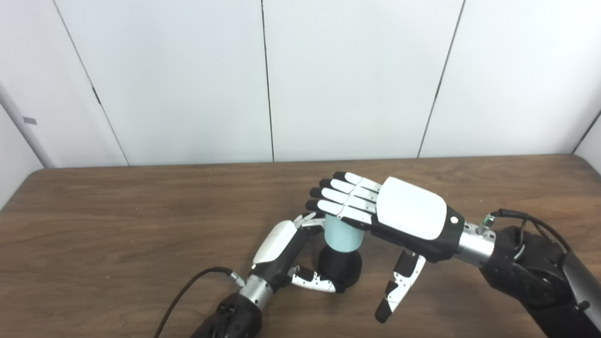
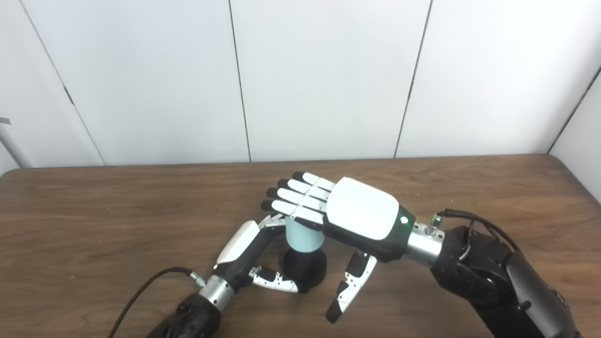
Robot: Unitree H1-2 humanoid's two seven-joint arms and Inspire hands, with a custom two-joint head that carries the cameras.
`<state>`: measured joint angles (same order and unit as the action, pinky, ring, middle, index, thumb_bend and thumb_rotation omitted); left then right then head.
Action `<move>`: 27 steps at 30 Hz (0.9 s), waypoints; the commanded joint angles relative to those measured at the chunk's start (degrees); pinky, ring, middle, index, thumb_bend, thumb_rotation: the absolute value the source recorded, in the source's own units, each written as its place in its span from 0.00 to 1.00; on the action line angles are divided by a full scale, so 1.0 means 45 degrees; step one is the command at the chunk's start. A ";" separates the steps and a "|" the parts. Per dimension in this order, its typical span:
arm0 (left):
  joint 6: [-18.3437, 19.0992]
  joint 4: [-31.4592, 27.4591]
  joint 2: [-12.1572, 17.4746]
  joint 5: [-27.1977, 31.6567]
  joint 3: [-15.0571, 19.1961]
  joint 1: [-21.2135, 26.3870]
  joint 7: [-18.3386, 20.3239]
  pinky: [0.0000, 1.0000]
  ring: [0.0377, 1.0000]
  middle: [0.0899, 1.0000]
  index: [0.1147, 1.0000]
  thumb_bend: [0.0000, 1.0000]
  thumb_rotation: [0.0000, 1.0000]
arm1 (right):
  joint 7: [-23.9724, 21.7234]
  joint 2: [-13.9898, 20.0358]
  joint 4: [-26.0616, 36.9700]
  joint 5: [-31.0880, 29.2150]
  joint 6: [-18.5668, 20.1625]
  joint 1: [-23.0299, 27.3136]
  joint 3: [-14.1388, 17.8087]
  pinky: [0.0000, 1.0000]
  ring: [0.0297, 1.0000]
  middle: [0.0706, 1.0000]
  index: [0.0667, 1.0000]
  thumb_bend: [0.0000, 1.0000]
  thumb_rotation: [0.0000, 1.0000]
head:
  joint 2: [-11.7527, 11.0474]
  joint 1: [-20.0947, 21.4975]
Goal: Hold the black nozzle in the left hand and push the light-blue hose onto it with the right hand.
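In the left eye view, we see the black nozzle [image 1: 339, 268] standing on the brown table [image 1: 117, 225], near its front edge and a little right of centre. The light-blue hose [image 1: 343, 235] sits upright on top of it, its lower end meeting the nozzle's rounded top. Our left hand [image 1: 291, 253] wraps the nozzle from the left, thumb curled across its near side and fingers reaching behind the hose, so we judge it closed around the nozzle. Our right hand [image 1: 389, 211] lies flat and spread over the hose's upper end, palm down, fingers straight and pointing left, thumb hanging free below; it grips nothing and looks to be pressing on the top.

To do this push well, we should keep the palm centred over the hose end and press straight down along its axis, while the left hand braces the nozzle so it cannot tip or slide.

In the right eye view, the same stack appears: nozzle [image 2: 304, 268] below, hose [image 2: 303, 238] above. The long axis of both runs vertical, the hose's open end pointing down into the nozzle. We cannot tell how deep the hose is seated, since we see the joint only from the outside.
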<state>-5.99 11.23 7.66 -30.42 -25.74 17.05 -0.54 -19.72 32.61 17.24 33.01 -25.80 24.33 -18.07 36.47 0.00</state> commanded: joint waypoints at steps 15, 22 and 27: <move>0.0749 0.1040 0.0214 -0.0404 -0.0356 -0.1296 0.0579 1.00 0.94 0.79 0.41 0.52 0.07 | -0.0259 -0.0071 0.0038 -0.0336 -0.0203 0.0406 0.0273 1.00 1.00 1.00 1.00 1.00 0.72 | 0.0005 -0.0059; 0.0774 0.0971 0.0225 -0.0377 -0.0341 -0.1328 0.0605 1.00 0.94 0.79 0.41 0.52 0.07 | -0.0521 -0.0148 0.0097 -0.0407 -0.0027 0.0475 0.0406 1.00 1.00 1.00 1.00 1.00 0.71 | 0.0037 -0.0066; 0.0748 0.1009 0.0227 -0.0394 -0.0348 -0.1330 0.0581 1.00 0.94 0.79 0.41 0.52 0.07 | -0.0580 -0.0208 -0.0037 -0.0244 -0.0159 0.0248 0.0300 1.00 1.00 1.00 1.00 1.00 0.72 | 0.0050 -0.0050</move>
<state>-5.99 11.23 7.66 -30.42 -25.73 17.04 -0.54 -22.84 31.21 16.85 32.62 -25.52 24.15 -17.52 36.65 -0.18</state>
